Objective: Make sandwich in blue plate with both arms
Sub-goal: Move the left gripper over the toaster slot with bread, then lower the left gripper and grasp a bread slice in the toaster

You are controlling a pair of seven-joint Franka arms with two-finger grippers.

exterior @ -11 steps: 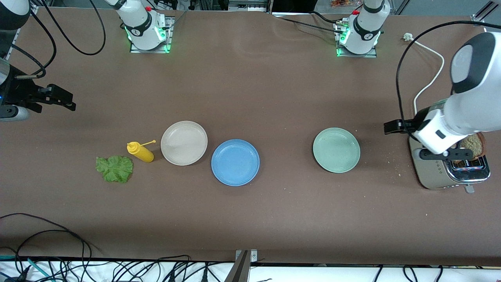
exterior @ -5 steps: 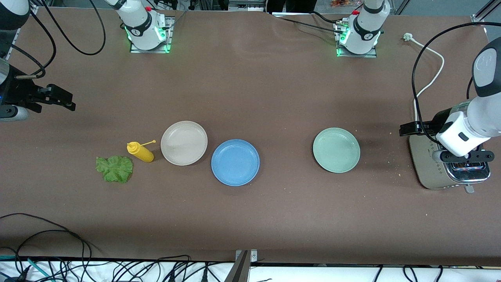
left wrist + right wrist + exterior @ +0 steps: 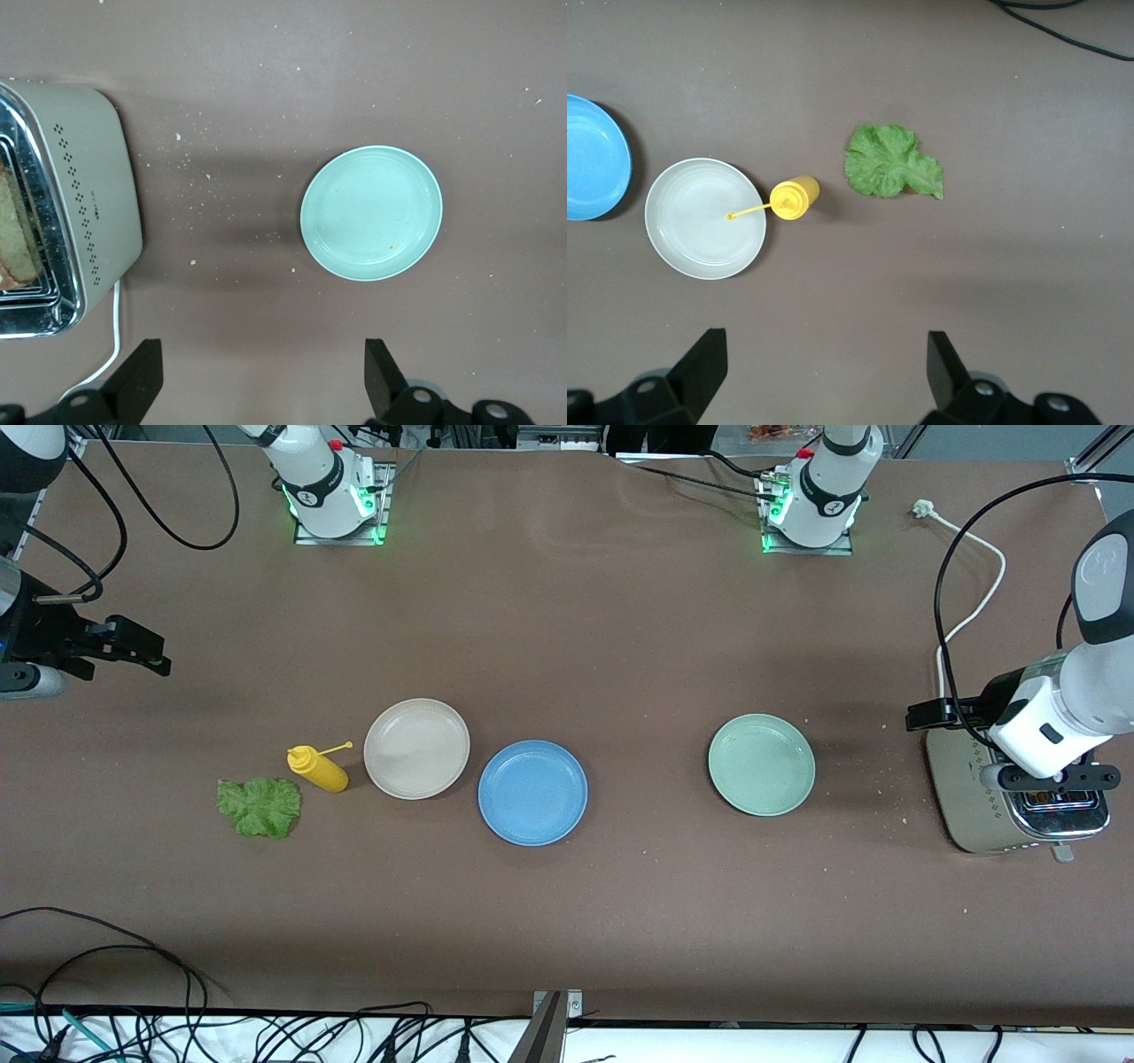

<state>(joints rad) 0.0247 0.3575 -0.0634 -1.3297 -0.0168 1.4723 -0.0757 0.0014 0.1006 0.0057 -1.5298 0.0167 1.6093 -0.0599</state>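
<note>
1. Since a second ago, only the left arm has moved: it has swung toward its own end of the table, and the left gripper (image 3: 1050,778) now hangs high over bare table beside the toaster (image 3: 983,815) with jaws spread and nothing in them.
2. No sandwich exists yet; the blue plate (image 3: 532,792) lies bare at mid-table, touching nothing.
3. From the blue plate, the beige plate (image 3: 416,748) sits at about ten o'clock, with the mustard bottle (image 3: 319,770) and lettuce leaf (image 3: 260,807) farther toward nine; the mint plate (image 3: 761,764) lies toward three.
4. The right gripper (image 3: 133,646) waits, released and empty, over bare table at the right arm's end.
5. Judged step: fetching bread. Next, the left gripper should descend onto a slice and close.
6. The left wrist view shows toast (image 3: 16,232) in the slot, hidden by the arm in the front view.
</note>
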